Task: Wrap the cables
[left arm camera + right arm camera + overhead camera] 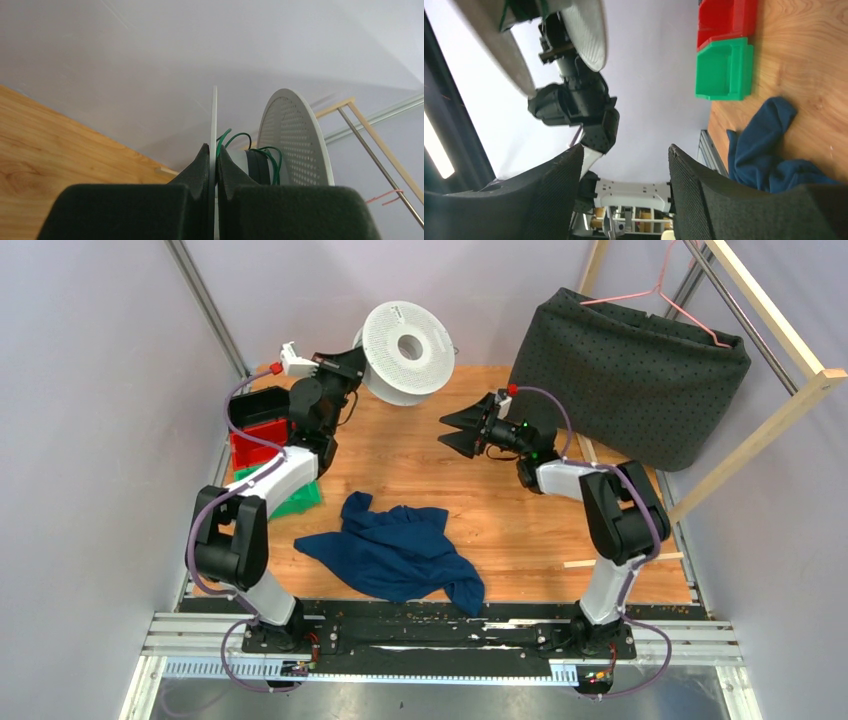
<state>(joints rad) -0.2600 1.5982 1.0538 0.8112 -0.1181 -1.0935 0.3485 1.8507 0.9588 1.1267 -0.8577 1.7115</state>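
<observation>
Currently the white spool [405,352] hangs over the table's [520,530] far edge, a little left of centre, its flat face tilted up toward the overhead camera. Your left gripper [214,156] is clamped on one flange's rim. Your right gripper [446,430] is spread and empty, pointing left at the spool, well apart. The thin green wire [258,165] sits on the hub between the flanges, loops sticking out. Free end not visible.

Pale grey walls [90,390] close in a wood-grain surface [520,530]. A light wooden frame [772,305] stands at the right, with metal rails [690,640] along the near edge.
</observation>
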